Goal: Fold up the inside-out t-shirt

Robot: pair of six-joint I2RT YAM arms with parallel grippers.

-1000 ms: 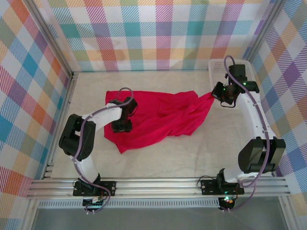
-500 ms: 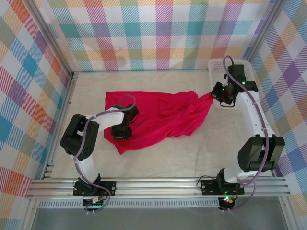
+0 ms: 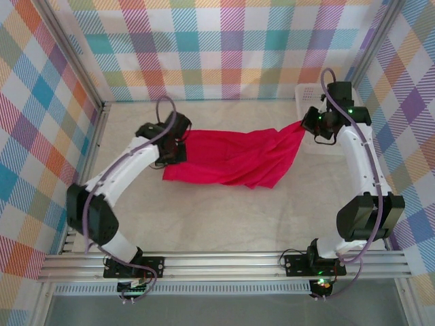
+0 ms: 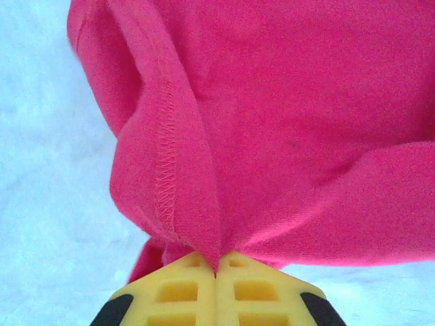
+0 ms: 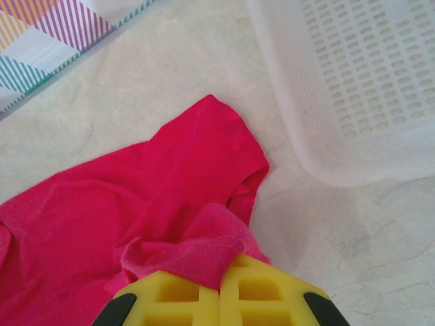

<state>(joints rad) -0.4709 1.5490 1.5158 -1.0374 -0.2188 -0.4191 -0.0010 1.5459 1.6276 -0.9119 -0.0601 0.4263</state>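
Pinching inside-out t-shirt (image 3: 234,157): left end effector (image 3: 175,145) at 9 o'clock, right end effector (image 3: 309,126) at 3 o'clock. Bunched and creased, no fold made yet.

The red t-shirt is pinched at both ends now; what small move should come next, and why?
Probably draw the two grippers slightly apart. The left gripper and right gripper are each shut on an edge of the t-shirt, which lies creased and bunched between them, so some tension should flatten it for folding.
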